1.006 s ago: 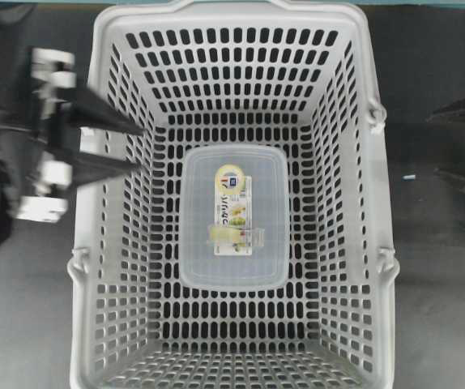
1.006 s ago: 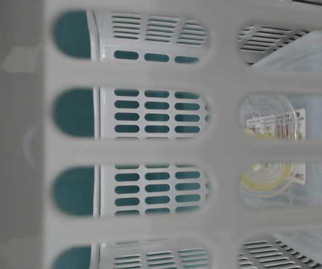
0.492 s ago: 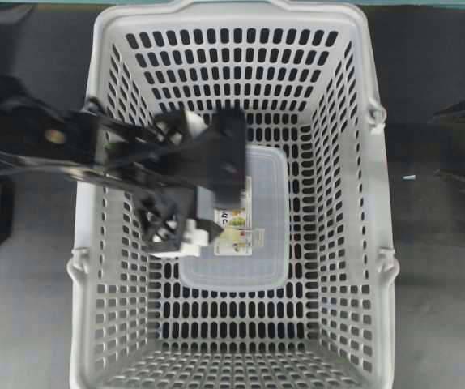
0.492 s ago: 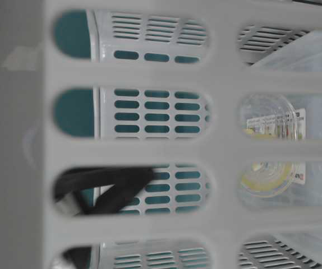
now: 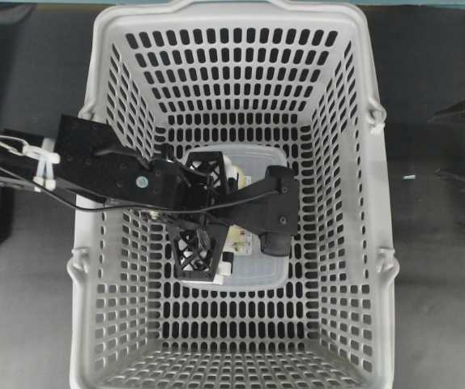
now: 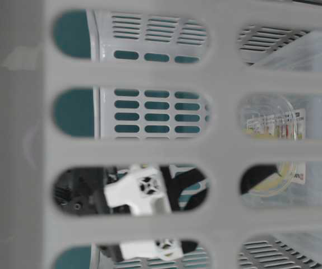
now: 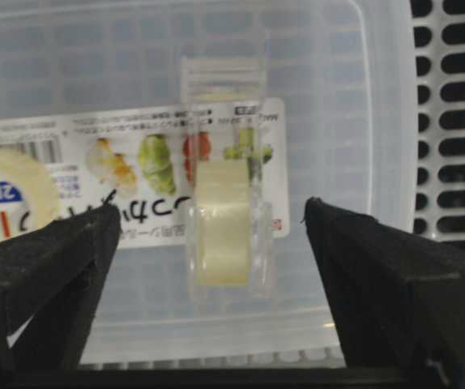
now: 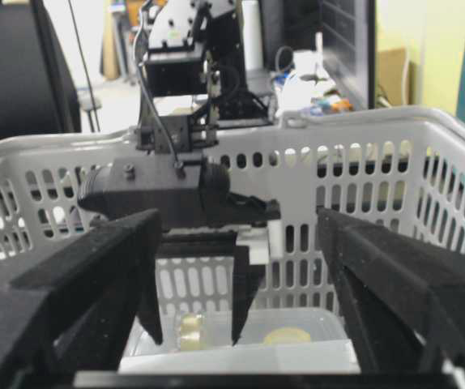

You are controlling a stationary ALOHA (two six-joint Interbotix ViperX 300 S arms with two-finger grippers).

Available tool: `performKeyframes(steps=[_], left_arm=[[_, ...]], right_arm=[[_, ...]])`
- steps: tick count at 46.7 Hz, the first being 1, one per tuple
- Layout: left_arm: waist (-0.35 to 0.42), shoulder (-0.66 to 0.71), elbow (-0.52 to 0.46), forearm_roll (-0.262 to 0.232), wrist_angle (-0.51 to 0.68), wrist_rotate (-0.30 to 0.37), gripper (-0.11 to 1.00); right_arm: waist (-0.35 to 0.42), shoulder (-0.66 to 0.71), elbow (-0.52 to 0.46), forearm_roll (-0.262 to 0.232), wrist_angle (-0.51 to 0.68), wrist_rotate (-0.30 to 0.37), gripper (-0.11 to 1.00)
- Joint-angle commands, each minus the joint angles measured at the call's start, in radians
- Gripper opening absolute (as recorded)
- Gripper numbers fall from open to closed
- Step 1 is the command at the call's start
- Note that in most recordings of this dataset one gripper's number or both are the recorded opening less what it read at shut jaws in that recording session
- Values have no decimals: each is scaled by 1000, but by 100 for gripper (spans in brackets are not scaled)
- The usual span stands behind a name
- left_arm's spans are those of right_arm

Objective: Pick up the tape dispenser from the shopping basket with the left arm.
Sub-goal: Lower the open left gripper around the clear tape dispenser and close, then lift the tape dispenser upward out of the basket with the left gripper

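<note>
**Print on the tub label**

The tub's label (image 7: 135, 174), lying just ahead of the left hand (image 7: 208, 243), carries upside-down Japanese characters, a barcode and vegetable pictures. A blue square logo beside them reads "2L".

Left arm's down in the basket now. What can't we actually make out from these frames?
- Overhead: the tape dispenser is hidden under the left gripper; the other views show it.
- Table-level: the shopping basket wall bars block most of the tub and the black fingertips.
- Left wrist: the fingers flank the dispenser, apart from it; height above it is unclear.
- Right gripper: open, outside the basket; the dispenser shows between the left gripper's fingers.
</note>
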Motion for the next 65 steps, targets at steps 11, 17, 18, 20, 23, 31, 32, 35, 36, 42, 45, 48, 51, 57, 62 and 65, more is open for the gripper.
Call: performKeyframes(steps=[11,17,18,20,23,31,32,35,36,42,45,48,51,57,62,65], left_arm=[[-14,-28,-71,5,29,-5,44],[-14,-58,-150,5,137,-3,30],[-14,-63,-166,5,158,-3,30],[-14,-71,-199,5,207,-3,30],[-14,-83,-256,5,284,-3,30],[-15,-97,-456,5,476,-9,30],[-14,-95,-479,5,491,-9,30],[-14,-87,-554,5,543,-9,30],[-14,-83,-572,5,557,-9,30],[-14,-43,-649,5,632,3,30],[-14,-29,-666,5,657,5,30],[-14,-25,-669,5,666,5,30],[-15,-23,-669,5,667,5,30],[-14,-17,-669,5,667,2,30],[-14,-14,-669,5,667,2,30],[-14,-12,-669,5,670,2,30]], right_arm=[[0,6,-8,3,6,2,75],[0,6,-8,3,8,2,75],[0,6,-8,2,6,2,75],[0,6,-8,3,6,2,75],[-2,5,-8,3,6,2,75],[0,3,-6,3,6,2,75],[-2,3,-8,3,6,2,75],[0,3,-6,2,6,0,75],[0,3,-8,3,6,2,75],[0,3,-6,3,6,0,75],[0,3,-6,3,6,0,75],[-2,3,-6,3,6,0,75],[0,3,-6,3,6,0,75],[0,3,-6,3,8,0,75],[0,3,-6,3,8,0,75],[0,3,-6,3,8,0,75]])
